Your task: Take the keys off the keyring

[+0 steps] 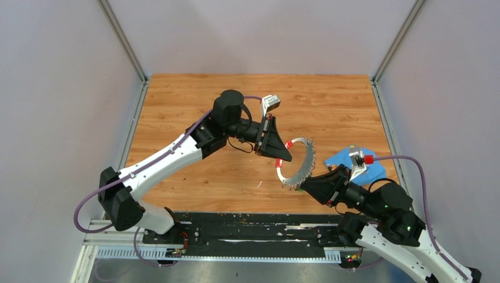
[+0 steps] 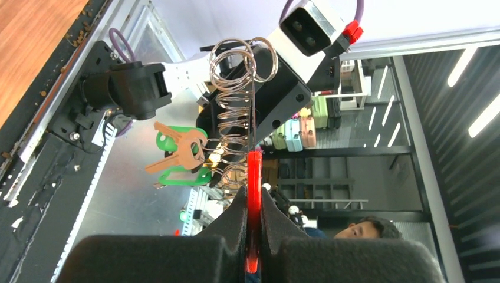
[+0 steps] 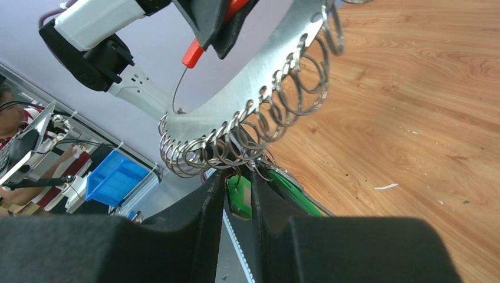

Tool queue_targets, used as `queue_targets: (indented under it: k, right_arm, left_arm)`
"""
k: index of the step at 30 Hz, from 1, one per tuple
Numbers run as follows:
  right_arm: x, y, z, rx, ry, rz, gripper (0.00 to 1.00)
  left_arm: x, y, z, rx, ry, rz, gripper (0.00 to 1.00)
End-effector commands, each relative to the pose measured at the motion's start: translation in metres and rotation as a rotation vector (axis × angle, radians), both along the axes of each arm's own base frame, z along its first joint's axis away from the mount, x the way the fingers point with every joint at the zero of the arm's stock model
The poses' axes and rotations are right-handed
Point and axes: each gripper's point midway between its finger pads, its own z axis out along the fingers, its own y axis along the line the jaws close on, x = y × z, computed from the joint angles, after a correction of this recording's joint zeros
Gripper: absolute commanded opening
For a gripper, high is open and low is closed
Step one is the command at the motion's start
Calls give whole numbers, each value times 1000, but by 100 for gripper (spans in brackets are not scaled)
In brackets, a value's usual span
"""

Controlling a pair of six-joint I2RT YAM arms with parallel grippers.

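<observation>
The keyring (image 1: 308, 154), a large toothed silver ring, is held roughly flat in the air between both arms. My left gripper (image 1: 282, 150) is shut on its red sleeve (image 2: 254, 171), which sits squeezed between the pads. Many small split rings (image 3: 259, 124) are threaded along one arc. The keys (image 2: 180, 154) dangle there: two green-headed ones and a copper-coloured one. My right gripper (image 3: 239, 180) comes up from below the ring (image 3: 259, 65), and a green key head (image 3: 240, 197) fills the narrow gap between its fingers.
A blue cloth (image 1: 342, 159) lies on the wooden table (image 1: 330, 106) at the right, partly under the right arm. A small white scrap (image 1: 259, 184) lies near the front. The black rail (image 1: 236, 227) runs along the near edge.
</observation>
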Motion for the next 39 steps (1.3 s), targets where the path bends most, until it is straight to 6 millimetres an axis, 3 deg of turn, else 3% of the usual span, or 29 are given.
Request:
queue_targets:
  k: [1,9,23,39]
  right_arm:
    - [-3,-5,3,33,-14,-7,26]
    - [-8,-15,11,48,-53,-15,26]
    - [5,-33,13,46,-27,-133,27]
    - [13,-28,25,56,-30,-154,33]
  left_arm:
    - [-3,-1,4,6,117,7,0]
    - [5,-7,11,8,150,38,0]
    - [3,-7,17,6,171,22,0]
    - [2,-8,17,4,165,13,0]
